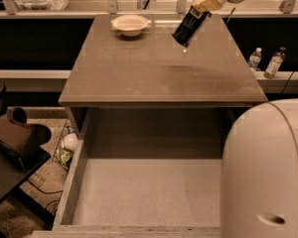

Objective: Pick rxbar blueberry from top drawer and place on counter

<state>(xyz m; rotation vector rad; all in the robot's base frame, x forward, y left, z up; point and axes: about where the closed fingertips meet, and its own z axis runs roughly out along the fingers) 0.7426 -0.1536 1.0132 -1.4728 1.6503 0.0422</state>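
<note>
Our hand (203,5), at the upper right of the frame, is clamped on the rxbar blueberry (190,26), which hangs tilted over the worktop (154,78). We should lower it gently, lay it flat clear of the bowl (131,24), then release.

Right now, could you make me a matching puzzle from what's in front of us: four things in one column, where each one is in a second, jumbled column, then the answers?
Things:
1. rxbar blueberry
2. white bowl
3. top drawer
4. two bottles

Places:
A. pulled open below the counter
B. standing on the ledge right of the counter
C. on the counter, far left
D. clamped in the tool, above the counter's far right

Pairs: 1-D, 2-C, 3-A, 4-B.
</note>
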